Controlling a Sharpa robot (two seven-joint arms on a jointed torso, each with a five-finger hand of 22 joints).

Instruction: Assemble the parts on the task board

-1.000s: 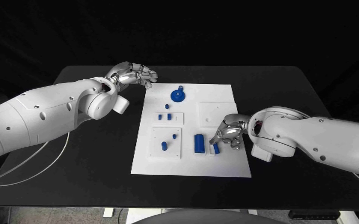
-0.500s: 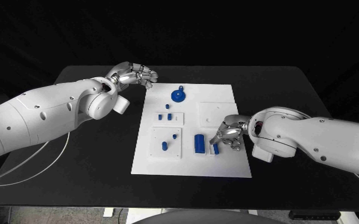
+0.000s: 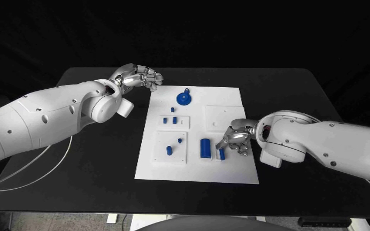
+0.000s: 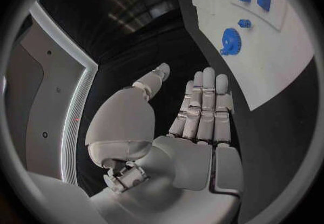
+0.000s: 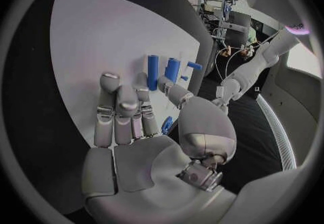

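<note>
Right hand low over the near right part of the white board, fingers curled down around a small blue peg — pinching or only touching, impossible to tell. Just left of that peg, a taller blue block; further left on the board, a raised square with two small blue pieces; toward the board's far end, a blue gear. Left hand off the board's far left corner, fingers loosely spread, holding nothing.

Likely risks — the peg tipping or skidding if pressed off-centre, a knuckle nudging the neighbouring block, the board itself sliding under a sideways push.
</note>
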